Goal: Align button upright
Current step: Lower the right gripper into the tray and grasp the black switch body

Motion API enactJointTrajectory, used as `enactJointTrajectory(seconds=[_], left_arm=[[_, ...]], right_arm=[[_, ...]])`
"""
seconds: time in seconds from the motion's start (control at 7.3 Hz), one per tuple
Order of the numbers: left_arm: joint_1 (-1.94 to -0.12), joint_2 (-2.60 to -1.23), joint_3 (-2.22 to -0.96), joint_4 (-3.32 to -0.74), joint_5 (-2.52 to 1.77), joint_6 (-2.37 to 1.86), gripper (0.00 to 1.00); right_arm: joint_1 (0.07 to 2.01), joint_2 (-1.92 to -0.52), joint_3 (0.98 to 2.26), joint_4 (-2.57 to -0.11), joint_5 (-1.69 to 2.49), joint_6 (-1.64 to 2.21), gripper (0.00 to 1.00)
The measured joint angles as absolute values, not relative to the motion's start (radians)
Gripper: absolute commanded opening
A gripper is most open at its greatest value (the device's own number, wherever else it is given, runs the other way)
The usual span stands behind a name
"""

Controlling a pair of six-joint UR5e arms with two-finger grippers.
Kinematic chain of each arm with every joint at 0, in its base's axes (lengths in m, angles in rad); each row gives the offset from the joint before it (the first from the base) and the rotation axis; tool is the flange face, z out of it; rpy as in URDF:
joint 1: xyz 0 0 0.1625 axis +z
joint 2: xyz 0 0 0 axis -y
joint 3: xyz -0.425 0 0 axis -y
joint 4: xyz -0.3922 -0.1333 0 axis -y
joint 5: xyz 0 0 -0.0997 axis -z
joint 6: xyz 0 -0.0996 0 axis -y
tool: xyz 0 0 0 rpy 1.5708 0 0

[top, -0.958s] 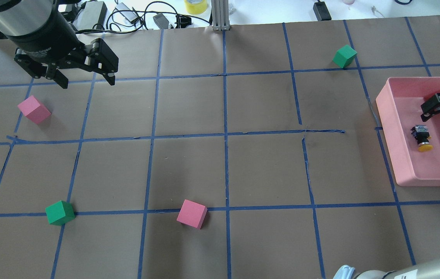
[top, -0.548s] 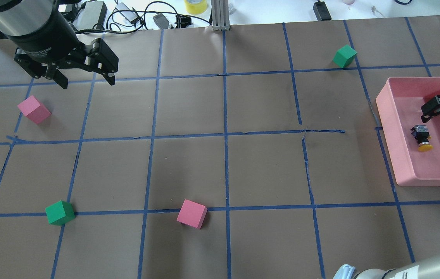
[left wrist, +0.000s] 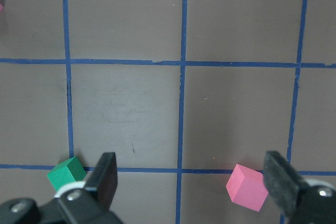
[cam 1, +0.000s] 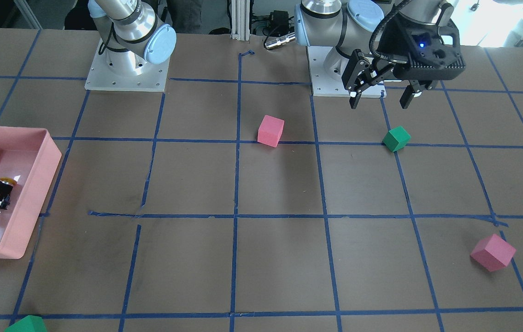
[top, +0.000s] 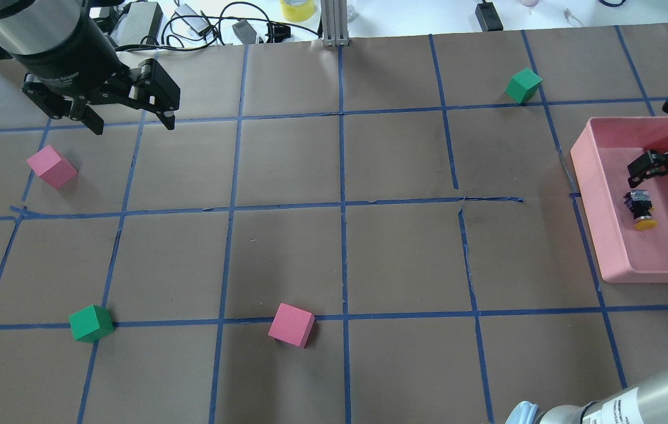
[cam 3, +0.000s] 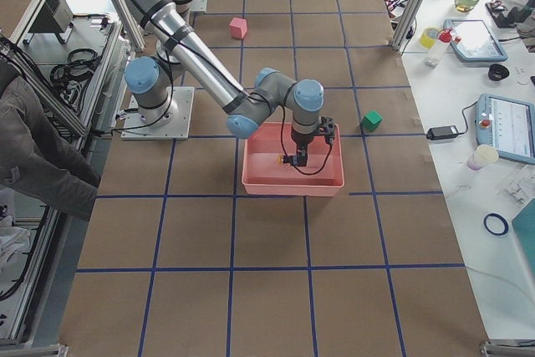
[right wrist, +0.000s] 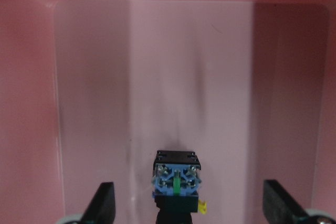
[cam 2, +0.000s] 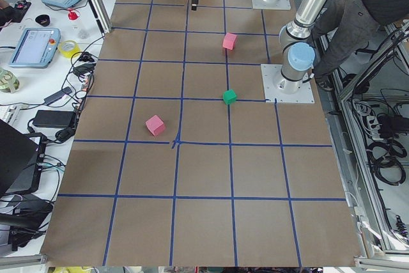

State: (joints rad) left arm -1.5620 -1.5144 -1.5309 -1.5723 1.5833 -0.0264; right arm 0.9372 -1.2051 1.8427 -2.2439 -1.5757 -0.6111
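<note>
Right wrist-mounted view: you see the right tool [right wrist: 191, 204] spread wide, and the button [right wrist: 176, 182] lies on its side centred between the fingers, touching neither, its terminal end toward the camera, on the pink tray [right wrist: 31, 103] floor. The left tool [left wrist: 191, 171] also hangs spread wide, holding nothing, above the bench [left wrist: 126, 108].

I am working in a robotics lab: my table [top: 286, 165] is lying under a blue-taped grid, while teach pendants [cam 3: 506, 127], power bricks [top: 488, 16] and cables [top: 204, 26] are crowding the bench [top: 404, 15] at my twelve o'clock
</note>
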Motion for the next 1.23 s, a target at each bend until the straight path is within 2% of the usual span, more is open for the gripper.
enactJointTrajectory(seconds=[1.23], left_arm=[[-1.563, -1.514, -1.531, -1.572, 1.586, -0.026, 1.00]], right_arm=[[0.937, -1.166, 1.845, -2.291, -1.571, -0.611, 0.99]])
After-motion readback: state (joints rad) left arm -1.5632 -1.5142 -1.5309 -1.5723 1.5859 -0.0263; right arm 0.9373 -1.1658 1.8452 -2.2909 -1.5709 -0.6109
